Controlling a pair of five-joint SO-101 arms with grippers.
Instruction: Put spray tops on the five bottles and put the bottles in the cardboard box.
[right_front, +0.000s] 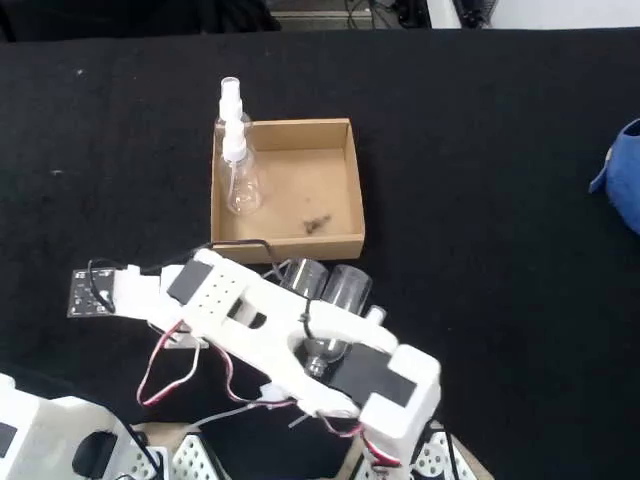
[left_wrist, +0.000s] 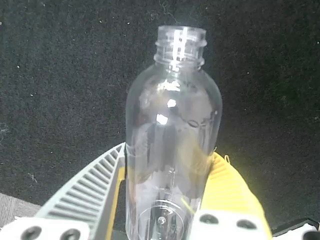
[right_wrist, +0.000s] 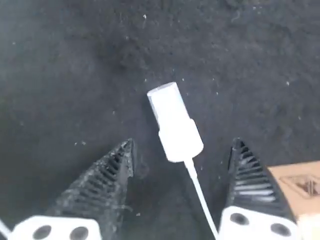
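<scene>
High view: cardboard box (right_front: 285, 125) on the desk (right_front: 500, 150), two capped bottles inside; an arm crosses just in front of it. Left wrist view: my left fingers (left_wrist: 92, 187) pinch an open-necked bottle (left_wrist: 172, 125), its neck pointing away from them. Right wrist view: right fingers (right_wrist: 107, 180) spread, spray top (right_wrist: 175, 125) lying on the desk between them, tube toward the wrist, nozzle away. I judge the right arm nearer for the pickup.

Glossy clear plastic bottle (left_wrist: 172, 135); matt cardboard box (right_front: 287, 190); fuzzy black cloth (right_front: 480, 150).
</scene>
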